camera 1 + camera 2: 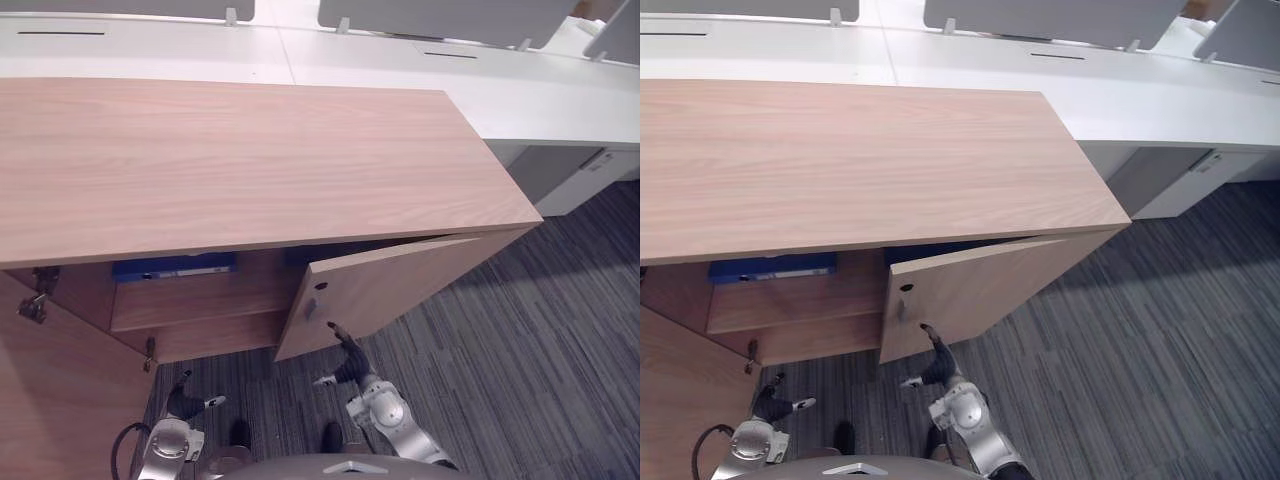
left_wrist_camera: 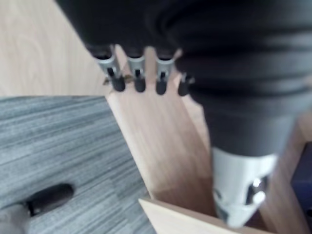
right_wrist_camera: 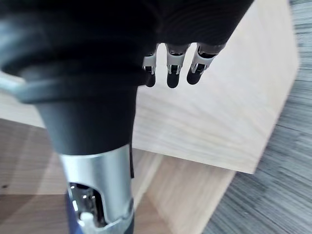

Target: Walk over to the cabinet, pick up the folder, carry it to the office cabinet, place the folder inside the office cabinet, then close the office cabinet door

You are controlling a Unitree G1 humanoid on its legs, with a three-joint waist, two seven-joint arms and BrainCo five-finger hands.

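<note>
Holds the right hand [image 1: 347, 362] up with fingers straight and close together, dark tips at the lower edge of the half-open right door [image 1: 400, 285]; cannot tell contact. Hangs the left hand [image 1: 186, 400] low before the open compartment, fingers loose and nearly straight, grasping nothing. Carries on the door's flat, pale wood-grain face a small round lock and a short metal handle [image 1: 311, 306] near its free edge. Houses the blue folder [image 1: 172, 266] flat on the upper shelf inside the office cabinet [image 1: 250, 160], just under the broad wood-grain top's front edge. Stands on grey striped carpet [image 1: 540, 350], smooth white desks [image 1: 400, 70] behind.
</note>
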